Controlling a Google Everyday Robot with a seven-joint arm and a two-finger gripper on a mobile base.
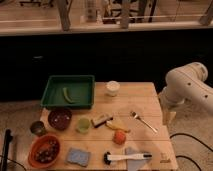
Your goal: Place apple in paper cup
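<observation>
The apple (119, 136) is small, round and orange-red. It lies on the wooden table (145, 95) near the front middle, just in front of a yellow banana (118, 126). The white paper cup (112, 88) stands upright at the table's back middle, beside the green tray. My white arm (189, 85) comes in from the right. The gripper (168, 116) hangs pointing down at the table's right edge, well right of both apple and cup, and holds nothing that I can see.
A green tray (68, 91) holds a green vegetable (67, 95) at the back left. Also on the table are a dark bowl (59, 119), a metal cup (37, 128), a light-green cup (83, 125), an orange bowl (44, 151), a blue sponge (78, 157), a brush (127, 157) and a fork (143, 121).
</observation>
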